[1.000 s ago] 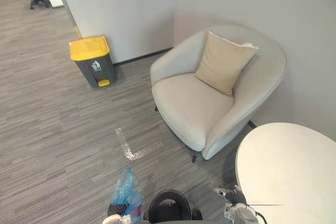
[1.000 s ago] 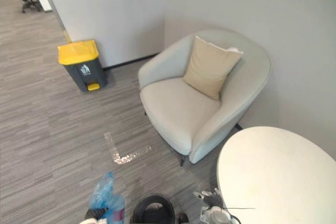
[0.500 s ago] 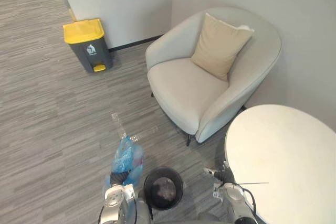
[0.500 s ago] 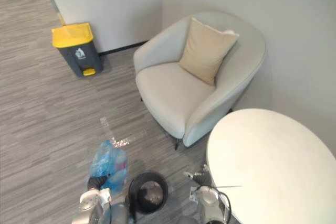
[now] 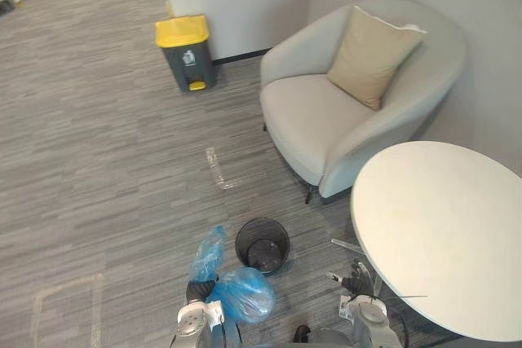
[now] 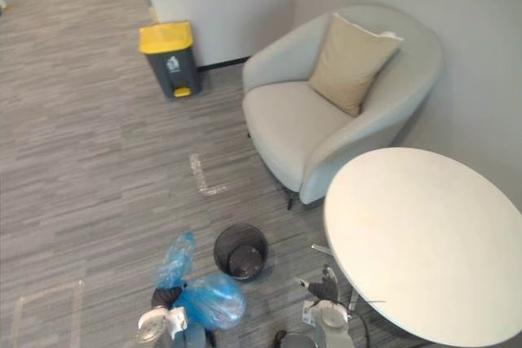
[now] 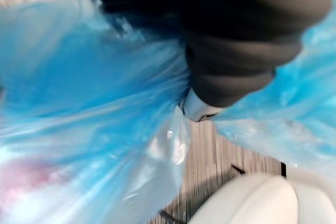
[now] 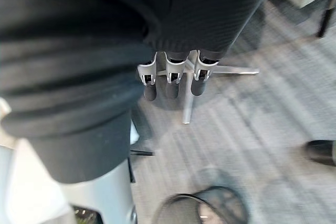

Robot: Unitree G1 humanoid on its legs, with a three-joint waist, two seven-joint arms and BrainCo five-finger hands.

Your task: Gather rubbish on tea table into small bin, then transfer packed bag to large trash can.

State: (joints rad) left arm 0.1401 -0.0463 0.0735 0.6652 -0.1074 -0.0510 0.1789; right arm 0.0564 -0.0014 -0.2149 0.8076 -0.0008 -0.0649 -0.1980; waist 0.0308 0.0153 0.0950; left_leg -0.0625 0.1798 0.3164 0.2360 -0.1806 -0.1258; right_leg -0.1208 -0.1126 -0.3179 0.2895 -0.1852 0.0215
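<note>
Ahead, small bin (image 5: 263,244) beside blue bag (image 5: 242,293), armchair (image 5: 342,112) beyond

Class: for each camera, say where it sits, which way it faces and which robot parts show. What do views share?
Left and right eye views: on the head, facing down at small bin, armchair, round table, large trash can; left hand and right hand low in frame.
Left wrist view: along the left hand into the blue bag it grips; dark cover.
Right wrist view: down past relaxed fingers at floor.
Shared: small bin, in eye and right wrist views.
</note>
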